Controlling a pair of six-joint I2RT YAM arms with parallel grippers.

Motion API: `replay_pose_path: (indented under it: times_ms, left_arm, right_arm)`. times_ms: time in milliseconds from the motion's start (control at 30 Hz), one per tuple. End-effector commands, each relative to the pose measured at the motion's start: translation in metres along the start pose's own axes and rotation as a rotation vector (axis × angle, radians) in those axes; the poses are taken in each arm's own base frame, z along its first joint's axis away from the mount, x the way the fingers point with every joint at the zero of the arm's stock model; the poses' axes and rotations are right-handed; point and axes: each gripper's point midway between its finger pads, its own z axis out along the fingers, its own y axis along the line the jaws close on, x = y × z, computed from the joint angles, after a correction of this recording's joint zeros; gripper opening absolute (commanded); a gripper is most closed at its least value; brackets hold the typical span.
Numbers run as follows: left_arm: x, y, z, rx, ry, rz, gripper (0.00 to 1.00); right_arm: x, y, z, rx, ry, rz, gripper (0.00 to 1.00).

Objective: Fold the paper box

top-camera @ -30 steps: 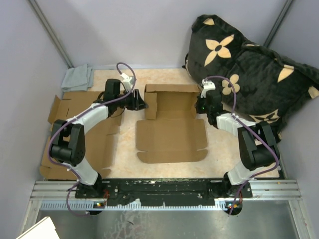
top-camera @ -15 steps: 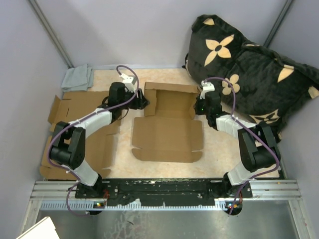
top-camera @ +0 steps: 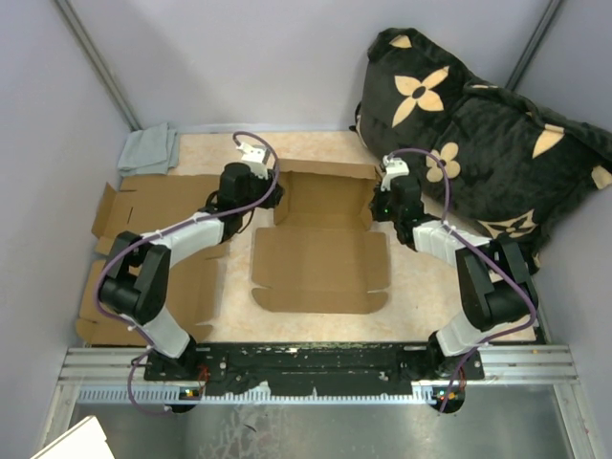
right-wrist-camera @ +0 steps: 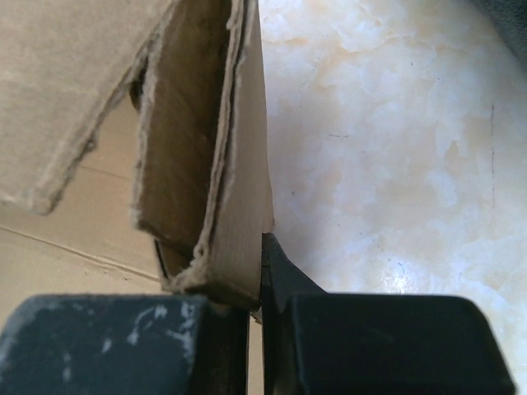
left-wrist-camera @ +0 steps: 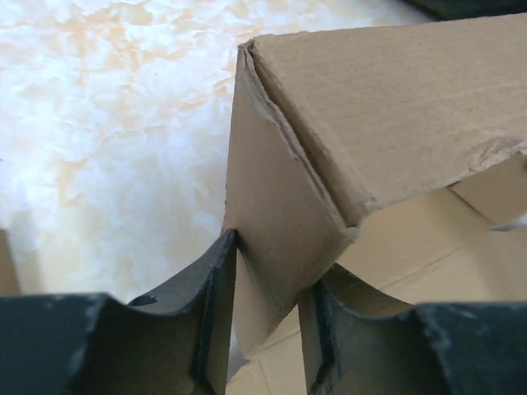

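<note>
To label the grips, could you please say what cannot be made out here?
Top view: fingertips of left gripper and right gripper, hidden under their wrists.
Left wrist view: whether the left gripper clamps the paper box wall; box cropped.
Right wrist view: box beyond the pinched flap, cropped.

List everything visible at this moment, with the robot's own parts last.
paper box: one, brown, table centre, back and side walls raised
flat cardboard blanks: stack, count unclear, brown, table's left side
cloth: one, grey-blue, far left corner
cushion: one, black with tan flowers, far right
sheet: one, white, bottom-left corner
table: one, cream marbled
rail: one, silver, near edge
left arm, right arm: two, black and white, bases at rail
left end effector: black, straddling box's left wall
right end effector: black, shut on box's right wall
</note>
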Motion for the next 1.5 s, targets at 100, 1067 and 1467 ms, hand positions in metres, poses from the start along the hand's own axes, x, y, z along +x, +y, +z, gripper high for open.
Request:
replay_pose_path:
  times_ms: [100, 1067, 1467]
  left_arm:
    - [-0.002, 0.024, 0.009, -0.320, 0.105, 0.146, 0.38]
    - [0.050, 0.006, -0.019, -0.468, 0.401, 0.064, 0.39]
    - [0.029, 0.009, -0.068, -0.503, 0.465, 0.084, 0.50]
  right_arm:
    - [-0.032, 0.020, -0.010, 0.032, -0.039, -0.036, 0.00]
    - [-0.024, 0.018, -0.007, 0.129, 0.106, 0.075, 0.00]
    - [-0.039, 0.029, 0.006, 0.164, 0.333, 0.114, 0.00]
